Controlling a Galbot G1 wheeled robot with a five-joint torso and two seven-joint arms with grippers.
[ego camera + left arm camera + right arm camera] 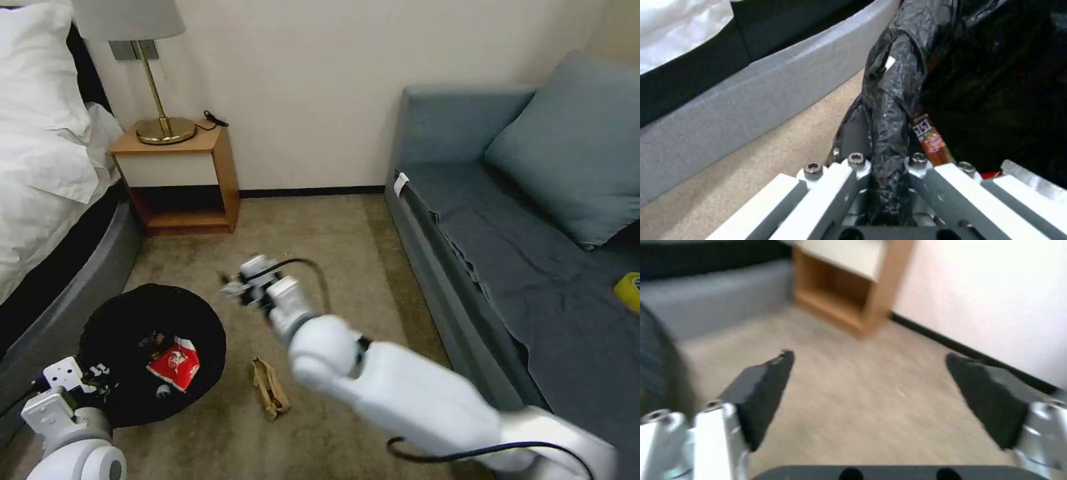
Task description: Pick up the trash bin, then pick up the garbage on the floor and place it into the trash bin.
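While the blue-grey sofa (533, 220) and the white-sheeted bed (40, 167) frame a strip of tan carpet (320, 233), a wheeled robot works between them, a wooden nightstand (183, 180) with a brass lamp (150, 73) standing against the far wall. The trash bin (150, 350), lined with a crinkly black bag, sits low at the robot's left beside the bed's grey base (729, 106); the left gripper (93, 380) is clamped on the bag-covered rim, which the left wrist view shows pinched between its fingers (853, 166). Inside the bin lie a red snack packet (175, 365) and smaller pieces too dark to name. The right gripper (243, 283) hangs in the air above bare carpet just past the bin, its black pads (764, 386) spread wide apart with nothing between them. One long yellow-brown wrapper (269, 388) lies on the floor just beside the bin, under the right arm.

The risks, as they appear: the left hold seems to rest largely on slippery plastic, so the bin could slide or tip and spill what is already in it. The wrapper lies flat on carpet, so the pads may skate over it or catch the pile instead.
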